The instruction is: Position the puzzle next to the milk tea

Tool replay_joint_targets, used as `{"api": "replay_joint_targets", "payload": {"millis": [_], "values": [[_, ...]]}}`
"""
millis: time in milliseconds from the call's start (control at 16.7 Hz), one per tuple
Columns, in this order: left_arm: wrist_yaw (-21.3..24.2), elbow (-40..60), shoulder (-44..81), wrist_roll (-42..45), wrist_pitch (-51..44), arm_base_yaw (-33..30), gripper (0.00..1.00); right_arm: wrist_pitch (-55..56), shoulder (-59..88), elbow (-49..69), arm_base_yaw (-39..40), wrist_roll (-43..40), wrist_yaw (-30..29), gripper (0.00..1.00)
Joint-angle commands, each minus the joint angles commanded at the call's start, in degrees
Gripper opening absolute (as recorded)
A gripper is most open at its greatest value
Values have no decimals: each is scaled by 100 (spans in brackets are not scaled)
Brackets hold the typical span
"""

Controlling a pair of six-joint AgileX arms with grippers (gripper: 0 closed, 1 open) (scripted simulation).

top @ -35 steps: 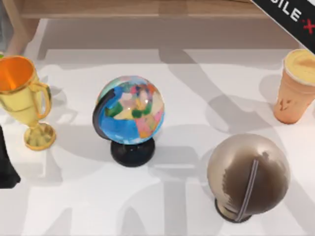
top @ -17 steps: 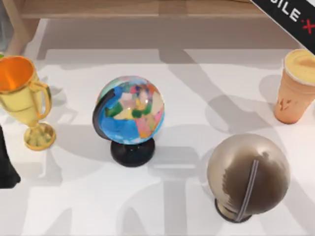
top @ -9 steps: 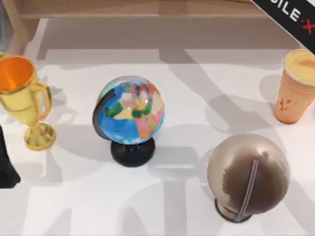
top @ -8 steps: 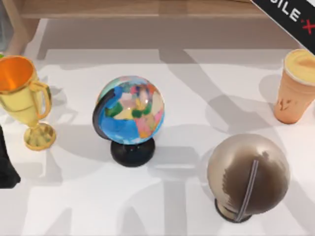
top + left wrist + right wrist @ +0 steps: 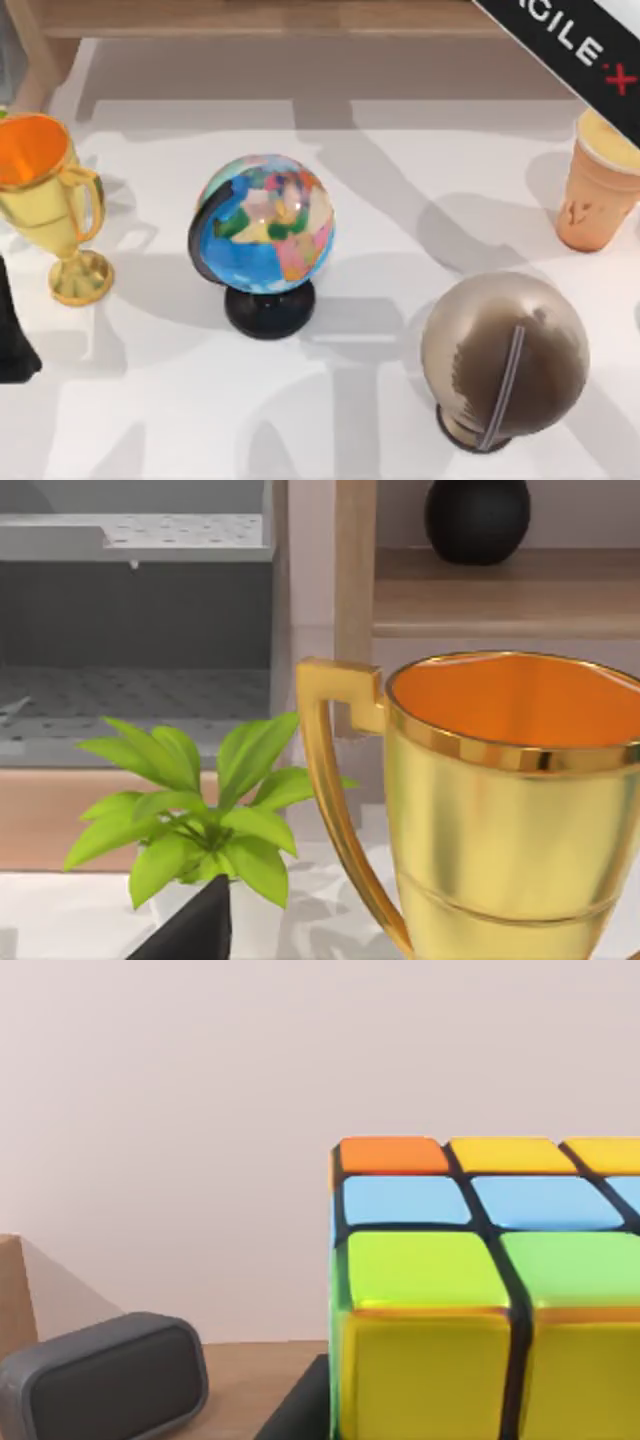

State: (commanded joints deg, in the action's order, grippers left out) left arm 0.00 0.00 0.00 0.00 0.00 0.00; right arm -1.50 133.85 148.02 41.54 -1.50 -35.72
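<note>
The puzzle [image 5: 480,1290] looms close in the right wrist view, a twisty cube with orange, yellow, blue and green squares. It hangs in front of a pale wall, with a dark finger [image 5: 300,1410] of my right gripper against its lower side. In the top view my right arm [image 5: 560,45] crosses the far right corner as a black band. The milk tea [image 5: 598,190], an orange-tan cup, stands at the right edge just below that band. My left gripper [image 5: 12,340] sits parked at the left edge near the gold trophy [image 5: 45,200].
A multicoloured globe [image 5: 265,225] on a black stand sits mid-table. A brown globe [image 5: 503,355] stands front right, close to the milk tea. A green plant [image 5: 190,820] is beside the trophy. A grey speaker [image 5: 100,1380] lies on a wooden shelf behind.
My right arm's black band has slid further in from the far right corner toward the left, and now overlaps the top rim of the milk tea. Nothing on the table moved.
</note>
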Motion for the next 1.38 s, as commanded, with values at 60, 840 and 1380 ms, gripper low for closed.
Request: {"api": "replay_joint_targets", "payload": {"millis": [60,840,1380], "values": [[0,0,0,0,0,0,100,14,33,-45,-55,3,-30,0],[0,0,0,0,0,0,100,-1099,372,165,-654,247,-86,0],[0,0,0,0,0,0,100,-2654,-398,40,-103,1881,2095,0]]}}
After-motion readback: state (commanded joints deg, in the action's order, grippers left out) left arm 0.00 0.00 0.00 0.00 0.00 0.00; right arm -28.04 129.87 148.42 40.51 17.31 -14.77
